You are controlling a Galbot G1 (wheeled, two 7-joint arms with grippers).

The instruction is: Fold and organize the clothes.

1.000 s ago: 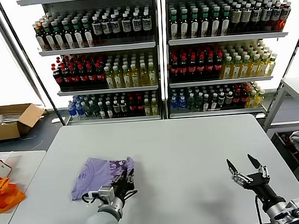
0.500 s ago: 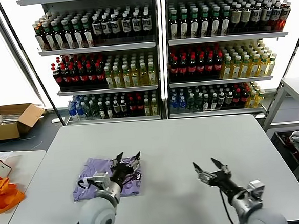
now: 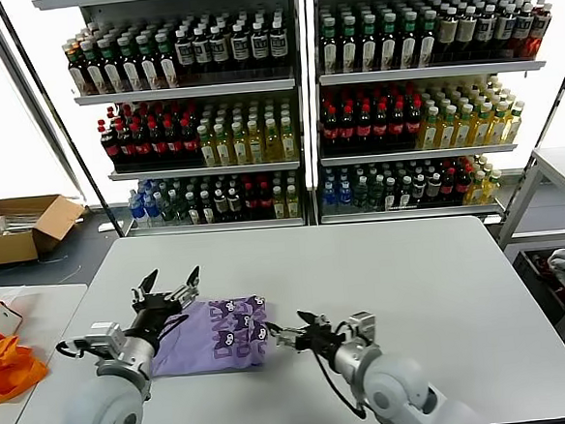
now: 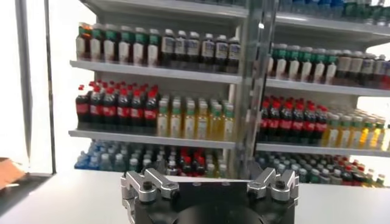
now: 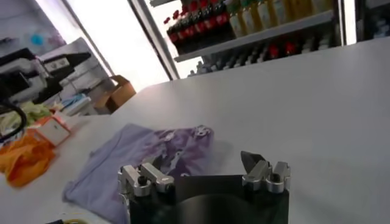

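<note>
Two grippers, jaws apart | T-shirt (image 3: 216, 335) between left gripper (image 3: 167, 287) and right gripper (image 3: 300, 328)

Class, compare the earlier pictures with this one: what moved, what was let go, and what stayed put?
The left pincer let go of the T-shirt and swung out over its left edge, open. The right pincer crossed the table to the shirt's right edge, open. The shirt now lies flatter; the shelves stayed unchanged.

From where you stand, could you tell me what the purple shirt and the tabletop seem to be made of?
The shirt: soft knit fabric, probably cotton, matte; it lies folded and wrinkled, with a dark print. The tabletop: a hard, smooth pale grey surface, perhaps laminate, with a faint sheen in the right wrist view.
</note>
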